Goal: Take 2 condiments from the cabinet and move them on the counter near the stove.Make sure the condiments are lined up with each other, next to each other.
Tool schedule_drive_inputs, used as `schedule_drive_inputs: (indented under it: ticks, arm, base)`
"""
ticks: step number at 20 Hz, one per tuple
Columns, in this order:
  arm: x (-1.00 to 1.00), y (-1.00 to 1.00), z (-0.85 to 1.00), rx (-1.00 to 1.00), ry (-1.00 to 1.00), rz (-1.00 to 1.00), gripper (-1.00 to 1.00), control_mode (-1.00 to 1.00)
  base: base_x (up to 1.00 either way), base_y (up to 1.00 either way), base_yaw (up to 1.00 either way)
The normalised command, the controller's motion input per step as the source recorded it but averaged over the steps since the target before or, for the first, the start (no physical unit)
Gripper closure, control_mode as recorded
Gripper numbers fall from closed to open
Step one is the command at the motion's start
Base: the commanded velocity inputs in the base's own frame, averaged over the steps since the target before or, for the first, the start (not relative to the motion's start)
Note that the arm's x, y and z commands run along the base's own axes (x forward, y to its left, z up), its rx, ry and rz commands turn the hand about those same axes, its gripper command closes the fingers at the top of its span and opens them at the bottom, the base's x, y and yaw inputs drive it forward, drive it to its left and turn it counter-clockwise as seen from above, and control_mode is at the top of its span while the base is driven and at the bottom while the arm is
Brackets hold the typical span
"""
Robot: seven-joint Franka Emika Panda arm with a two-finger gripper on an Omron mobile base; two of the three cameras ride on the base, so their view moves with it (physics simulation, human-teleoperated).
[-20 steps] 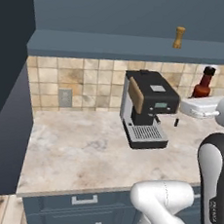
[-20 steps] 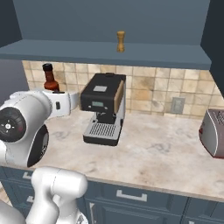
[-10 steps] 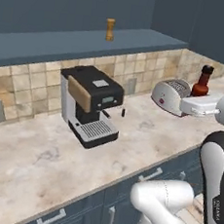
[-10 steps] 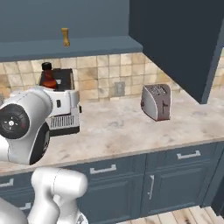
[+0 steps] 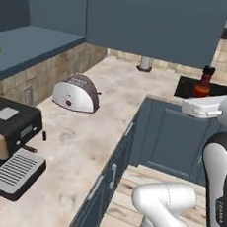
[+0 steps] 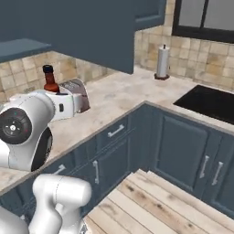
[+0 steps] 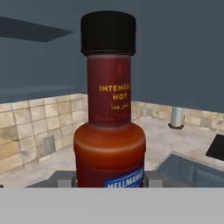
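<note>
Red sauce, blue-grey kitchen
Hot-sauce bottle (image 7: pixel 109 131): red, black cap, yellow lettering; counter (image 5: pixel 93 133) beige marbled; cabinet (image 5: pixel 155 20) dark blue-grey.

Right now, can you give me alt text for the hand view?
A red hot-sauce bottle with a black cap stands upright, close up, in the gripper. Behind it are a beige counter, tiled backsplash and dark blue cabinets.

Red hot-sauce bottle (image 7: pixel 109 131) upright before tiled wall (image 7: pixel 30 127).

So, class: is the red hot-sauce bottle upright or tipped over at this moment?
Upright. The hot-sauce bottle stands vertical in the hand view, black cap on top; both base views show its neck rising straight above the arm.
</note>
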Motion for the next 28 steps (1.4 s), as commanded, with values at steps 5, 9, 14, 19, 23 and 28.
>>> schedule_drive_inputs:
  ticks: [5,9,14,19,23,28]
  arm:
    - [0.00,0.00,0.00,0.00,0.00,0.00,1.00,1.00]
    - [0.00,0.00,0.00,0.00,0.00,0.00,1.00,1.00]
    - [0.00,0.00,0.00,0.00,0.00,0.00,1.00,1.00]
    - [0.00,0.00,0.00,0.00,0.00,0.00,1.00,1.00]
    - [0.00,0.00,0.00,0.00,0.00,0.00,1.00,1.00]
    - [0.00,0.00,0.00,0.00,0.00,0.00,1.00,1.00]
  base:
    - [-0.01,-0.25,-0.90]
    - [-0.01,-0.29,-0.82]
    - [0.07,0.00,-0.49]
    - [0.00,-0.03,-0.19]
    - [0.00,-0.40,-0.37]
    - [0.00,-0.57,-0.52]
